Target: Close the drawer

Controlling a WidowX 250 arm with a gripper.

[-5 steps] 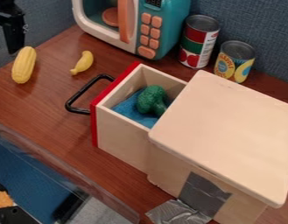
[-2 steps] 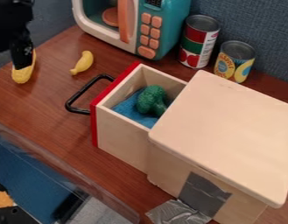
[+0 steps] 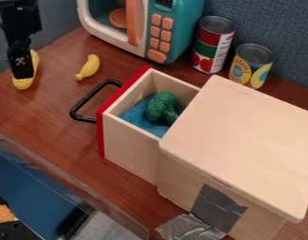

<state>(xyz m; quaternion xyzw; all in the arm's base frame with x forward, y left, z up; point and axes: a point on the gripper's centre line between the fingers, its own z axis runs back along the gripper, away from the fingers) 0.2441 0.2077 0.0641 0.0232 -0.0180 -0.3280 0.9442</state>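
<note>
At centre, the drawer [image 3: 128, 145] is slid open, its long axis and front pointed far-left. The gripper [image 3: 21, 75] is pointed down at far left, by the corn [image 3: 22, 85]; its opening and hold cannot be told.

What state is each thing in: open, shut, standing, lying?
Drawer: open
Toy broccoli: lying in the drawer
Red-and-green can: standing
Yellow-labelled can: standing
Banana: lying
Corn: lying, partly hidden behind the gripper
Grey tape: stuck on, crumpled lower down
</note>
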